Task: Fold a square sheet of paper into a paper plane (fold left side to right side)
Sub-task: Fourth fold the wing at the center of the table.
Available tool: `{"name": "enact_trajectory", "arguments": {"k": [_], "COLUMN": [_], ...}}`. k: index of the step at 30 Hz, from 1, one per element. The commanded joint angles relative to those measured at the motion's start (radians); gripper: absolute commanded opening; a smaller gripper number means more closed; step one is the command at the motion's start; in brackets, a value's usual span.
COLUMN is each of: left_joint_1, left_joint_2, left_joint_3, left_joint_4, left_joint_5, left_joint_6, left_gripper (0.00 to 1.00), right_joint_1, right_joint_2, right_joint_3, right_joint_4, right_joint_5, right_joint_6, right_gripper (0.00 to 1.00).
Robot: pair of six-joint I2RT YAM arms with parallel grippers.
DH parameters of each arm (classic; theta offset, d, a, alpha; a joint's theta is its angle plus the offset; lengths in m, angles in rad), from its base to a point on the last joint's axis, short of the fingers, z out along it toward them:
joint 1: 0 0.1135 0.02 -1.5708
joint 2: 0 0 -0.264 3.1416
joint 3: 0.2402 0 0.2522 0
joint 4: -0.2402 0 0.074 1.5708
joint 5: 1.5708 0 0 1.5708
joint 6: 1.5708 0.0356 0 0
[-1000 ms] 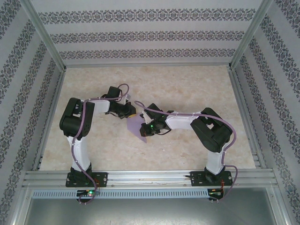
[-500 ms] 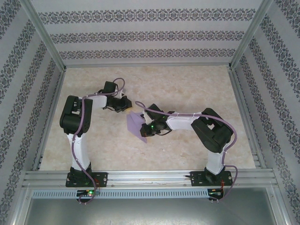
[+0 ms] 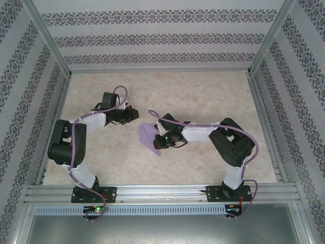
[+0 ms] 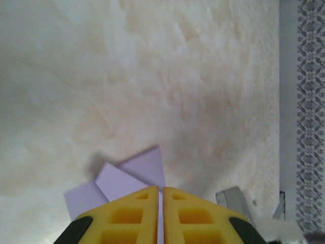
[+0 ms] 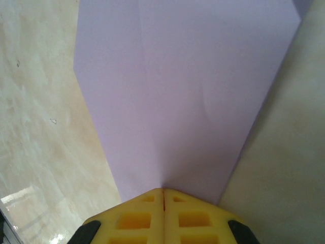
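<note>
Sheet of lilac paper (just one) is clamped in right pincer; left pincer slightly open, empty.

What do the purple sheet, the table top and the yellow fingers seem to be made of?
Sheet: thin matte paper, seemingly; it shows soft creases.
Table top: likely stone-look laminate, with beige veining and a slight sheen.
Fingers: probably moulded plastic or rubber, with square pockets.

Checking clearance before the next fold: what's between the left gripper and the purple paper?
Nothing but bare tabletop, in the top view, between the left gripper and the paper.
</note>
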Motion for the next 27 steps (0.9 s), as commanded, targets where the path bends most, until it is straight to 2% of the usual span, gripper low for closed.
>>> {"name": "enact_trajectory", "arguments": {"k": [1,10,19,23,27], "left_joint_1": [-0.062,-0.193,-0.198,-0.198,-0.197], "left_joint_2": [0.001,0.096,0.179,0.181,0.193], "left_joint_3": [-0.063,-0.063,-0.031,-0.024,-0.041], "left_joint_4": [0.112,0.160,0.028,-0.057,-0.055], "left_joint_5": [0.087,0.061,-0.049,-0.140,-0.145], "left_joint_6": [-0.074,-0.093,-0.007,0.041,0.044], "left_gripper": [0.10,0.10,0.10,0.09,0.09], "right_joint_1": [-0.008,-0.003,-0.001,-0.001,-0.006], "right_joint_2": [0.071,0.086,0.075,0.062,0.040], "right_joint_3": [-0.083,-0.074,-0.071,-0.064,-0.048], "right_joint_4": [-0.230,-0.231,-0.235,-0.238,-0.221], "right_joint_5": [0.117,0.129,0.119,0.107,0.082], "right_joint_6": [0.014,0.001,0.009,0.009,0.005], "right_gripper": [0.00,0.00,0.00,0.00,0.00]}}
